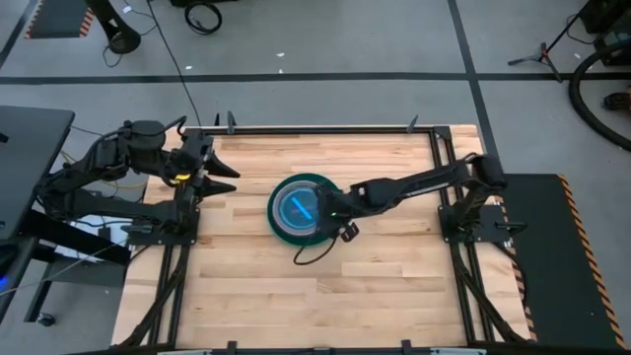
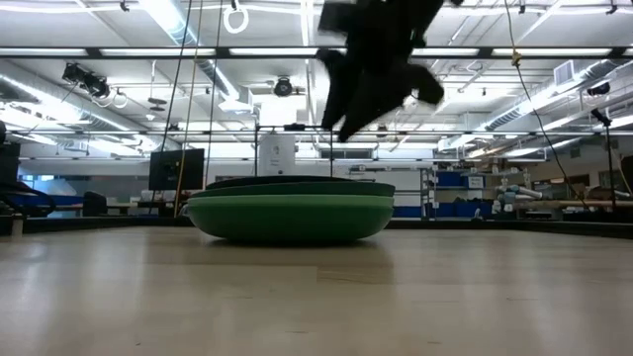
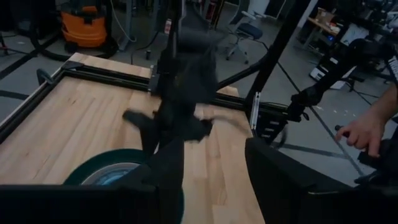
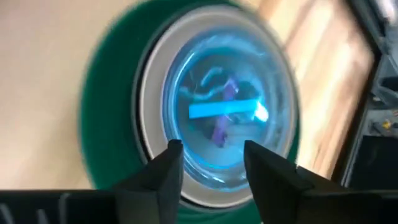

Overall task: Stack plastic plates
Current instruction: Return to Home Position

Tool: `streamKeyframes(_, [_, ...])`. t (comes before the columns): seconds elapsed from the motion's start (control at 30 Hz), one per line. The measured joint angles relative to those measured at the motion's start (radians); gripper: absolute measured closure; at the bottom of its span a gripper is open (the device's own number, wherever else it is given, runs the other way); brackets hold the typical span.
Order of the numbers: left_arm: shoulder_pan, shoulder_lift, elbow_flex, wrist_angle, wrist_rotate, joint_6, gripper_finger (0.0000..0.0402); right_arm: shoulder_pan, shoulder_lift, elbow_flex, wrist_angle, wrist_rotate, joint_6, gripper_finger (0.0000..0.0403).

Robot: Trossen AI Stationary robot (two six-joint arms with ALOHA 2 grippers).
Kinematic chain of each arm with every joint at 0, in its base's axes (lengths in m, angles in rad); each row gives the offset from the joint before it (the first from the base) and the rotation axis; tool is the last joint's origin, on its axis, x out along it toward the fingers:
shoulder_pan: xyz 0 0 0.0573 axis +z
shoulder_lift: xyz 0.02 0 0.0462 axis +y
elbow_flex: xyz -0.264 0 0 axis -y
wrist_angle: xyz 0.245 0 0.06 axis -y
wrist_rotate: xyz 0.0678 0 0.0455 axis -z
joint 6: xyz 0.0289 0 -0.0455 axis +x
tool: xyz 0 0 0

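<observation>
At the left edge of the bench (image 1: 246, 296) the left claw (image 1: 225, 176) waits on its folded arm, its two fingers spread with only air between them, touching nothing. Near the middle of the bench stands the stack of plastic plates (image 1: 288, 207): the large green plates (image 4: 106, 112) at the bottom, a dark rim just showing above them in the low view, then the pale grey plate (image 4: 146, 106), and on top the small translucent ones, with the blue plate (image 4: 224, 81) uppermost and reflecting a bright bar of light. The right claw (image 4: 211, 146) hangs over this stack on its outstretched arm, which reaches in from the right edge. Its fingers are parted and empty, and the low view shows it clear above the plates, not touching them. A dark cable (image 1: 317, 251) loops from the right claw's wrist above the pale wooden planks just beside the stack, toward the near side. A black metal frame borders the bench. Beyond it the floor is grey with dark tape lines. The left wrist view takes in an orange shop vacuum (image 3: 84, 28), an office chair (image 3: 249, 30) and, farthest right, a person's hand (image 3: 364, 132). The low view shows a workshop hall with rows of ceiling lights and shelving behind.
</observation>
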Motion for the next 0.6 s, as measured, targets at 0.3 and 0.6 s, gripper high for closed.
streamKeyframes(0.3, [0.0, 0.0, 0.0, 0.014, 0.0, -0.048, 0.0223, 0.004, -0.31, -0.015, -0.039, -0.022, 0.429, 0.0213])
streamKeyframes(0.6, [0.0, 0.0, 0.0, 0.015, 0.0, -0.048, 0.0223, 0.102, -0.563, -0.09, -0.039, 0.056, 0.656, 0.0239])
